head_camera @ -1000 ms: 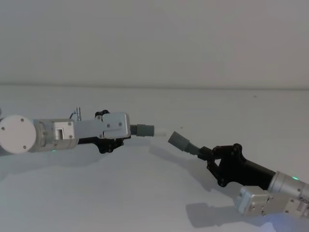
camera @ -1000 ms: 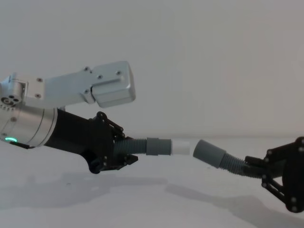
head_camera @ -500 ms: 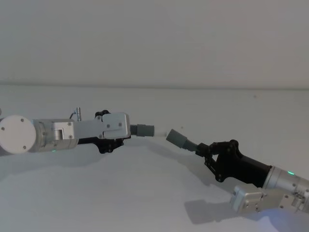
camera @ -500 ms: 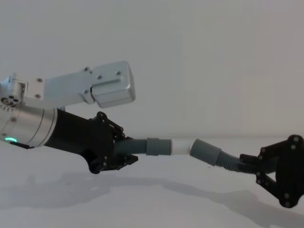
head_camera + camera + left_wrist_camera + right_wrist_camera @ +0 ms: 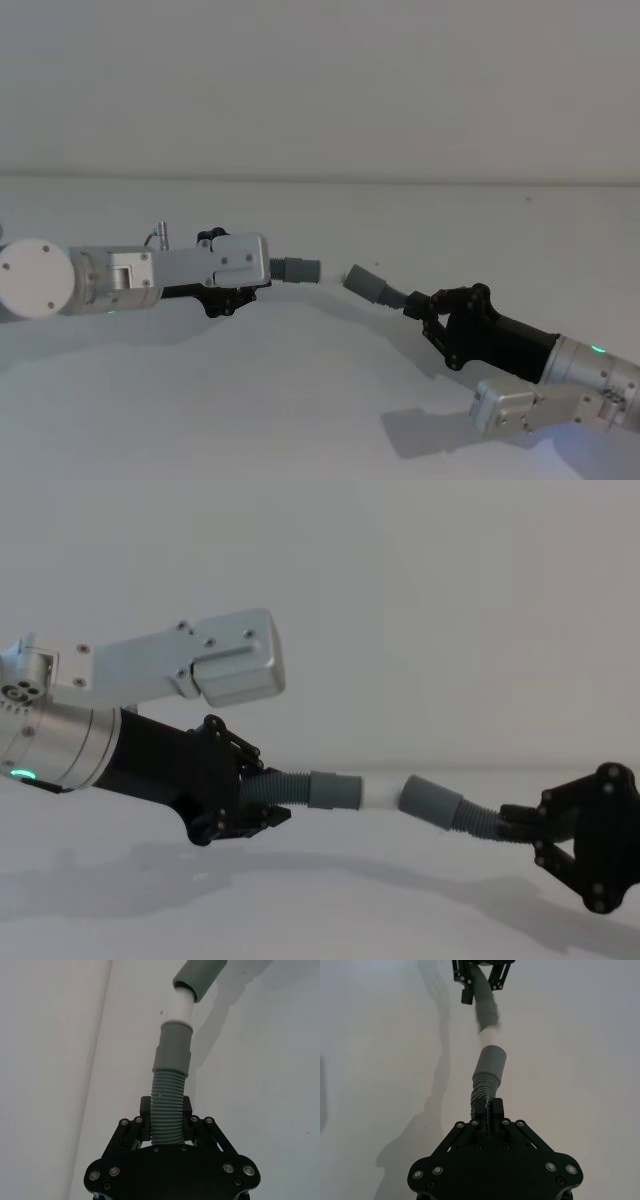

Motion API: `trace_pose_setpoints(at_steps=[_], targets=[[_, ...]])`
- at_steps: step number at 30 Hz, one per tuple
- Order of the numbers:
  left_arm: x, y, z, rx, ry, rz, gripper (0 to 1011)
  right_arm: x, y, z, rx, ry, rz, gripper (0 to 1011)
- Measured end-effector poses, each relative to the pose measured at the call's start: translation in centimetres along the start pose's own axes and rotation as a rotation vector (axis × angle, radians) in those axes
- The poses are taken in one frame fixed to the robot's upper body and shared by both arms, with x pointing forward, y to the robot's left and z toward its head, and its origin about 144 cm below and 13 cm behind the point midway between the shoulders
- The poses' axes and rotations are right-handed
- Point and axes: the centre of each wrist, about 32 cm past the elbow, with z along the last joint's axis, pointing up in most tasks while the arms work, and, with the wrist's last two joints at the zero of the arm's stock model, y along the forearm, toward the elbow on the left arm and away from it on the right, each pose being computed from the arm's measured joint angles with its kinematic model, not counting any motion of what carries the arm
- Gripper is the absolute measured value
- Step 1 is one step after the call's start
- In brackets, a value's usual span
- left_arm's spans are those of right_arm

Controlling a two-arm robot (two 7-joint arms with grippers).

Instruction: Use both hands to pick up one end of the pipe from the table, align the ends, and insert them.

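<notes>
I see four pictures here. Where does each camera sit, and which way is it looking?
Head view: up high, looking down at the table; both arms reach in.
Chest view: lower, looking across; left gripper and right gripper hold hose pieces.
Left wrist view: looks along its fingers to the white-tipped hose.
Right wrist view: looks along its fingers to the plain grey hose.
Both wrist views share the two cuffs meeting.

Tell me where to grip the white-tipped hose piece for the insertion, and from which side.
Grip the white-tipped hose piece on its ribbed section behind the smooth grey cuff, coming from the tail end, as the left gripper does now. That leaves the cuff and white tip free to enter the other piece's cuff, held by the right gripper.
</notes>
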Motion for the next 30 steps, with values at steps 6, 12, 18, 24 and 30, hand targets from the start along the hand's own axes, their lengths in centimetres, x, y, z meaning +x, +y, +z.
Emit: trace_pose_setpoints(at_steps=[6, 12, 18, 24, 30], targets=[[0.0, 0.0, 0.0, 0.0, 0.0, 0.0, 315, 0.17, -0.04, -0.21, -0.01, -0.025, 0.019, 64], [0.0, 0.0, 0.0, 0.0, 0.0, 0.0, 315, 0.32, -0.06, -0.41, -0.022, -0.049, 0.028, 64], [0.0, 0.0, 0.0, 0.0, 0.0, 0.0, 315, 0.49, -0.01, -0.49, -0.03, -0.061, 0.028, 64], [0.0, 0.0, 0.0, 0.0, 0.0, 0.0, 315, 0.57, 0.03, -0.5, -0.034, -0.064, 0.028, 64], [0.0, 0.0, 0.0, 0.0, 0.0, 0.0, 315, 0.71, 0.02, -0.47, -0.033, -0.07, 0.032, 64]])
